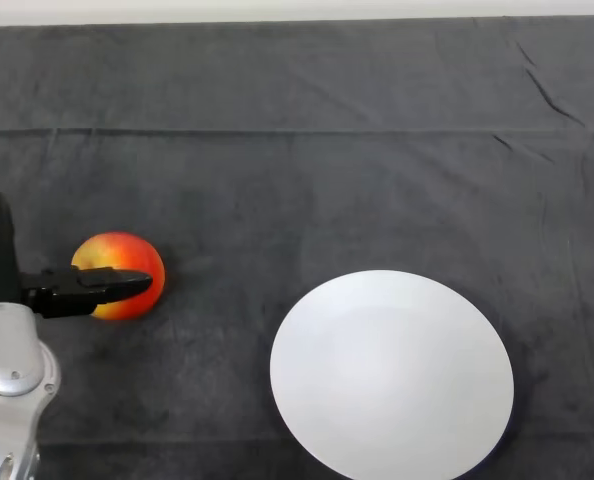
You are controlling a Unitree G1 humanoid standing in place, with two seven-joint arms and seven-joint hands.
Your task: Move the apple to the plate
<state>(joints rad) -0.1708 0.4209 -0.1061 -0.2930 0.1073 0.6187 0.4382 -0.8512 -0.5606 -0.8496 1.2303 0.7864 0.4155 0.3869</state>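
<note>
I'm getting soft, even light from above. The plate [392, 375] reads bright with no hard glare, thin shadow along its lower right rim. The apple [117, 255] casts only a faint shadow on the dark cloth [327, 180].

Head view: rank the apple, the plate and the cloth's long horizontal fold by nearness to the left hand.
1. apple: at the left hand, its fingers across the front.
2. plate: lower right, bare.
3. fold: far across the cloth.
</note>
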